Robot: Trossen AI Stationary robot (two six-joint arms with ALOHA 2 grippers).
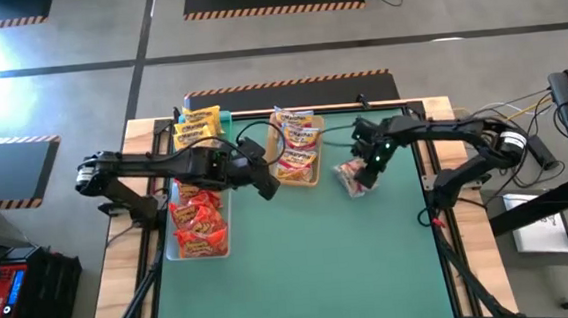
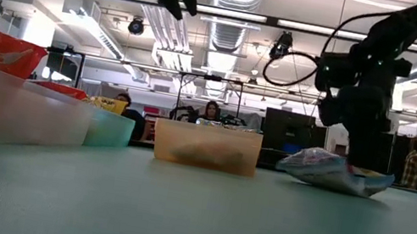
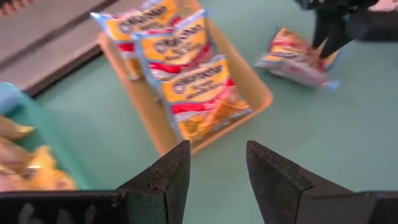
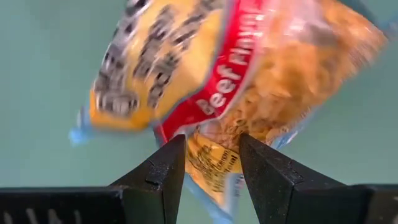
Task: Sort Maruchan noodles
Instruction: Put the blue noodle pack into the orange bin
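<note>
One orange-and-red noodle packet [image 1: 349, 181] lies on the green table right of the tan tray [image 1: 318, 180]; it also shows in the low view [image 2: 328, 172]. My right gripper [image 1: 365, 170] is on it from above. My left gripper [image 1: 269, 189] is open and empty, raised above the table at the tan tray's near left corner; its wrist view [image 3: 217, 146] looks onto the tray. The tan tray holds several orange-and-red packets [image 3: 193, 93]. A teal tray [image 1: 178, 136] holds yellow packets [image 1: 197, 123]. A clear tray [image 1: 174, 249] holds red packets [image 1: 198, 220]. My right gripper [image 4: 212, 140] has its two fingers part open over the packet, and does not grip it. The fingers point down from above. The packet spreads out beyond the fingertips, and its underside lies on the table [image 2: 334, 184].
The three trays stand in the table's far left half: teal at the far left, clear [image 2: 4, 103] near left, tan [image 2: 207, 147] at the far middle. The green mat [image 1: 332, 266] stretches toward the near edge. People show in the room behind the table.
</note>
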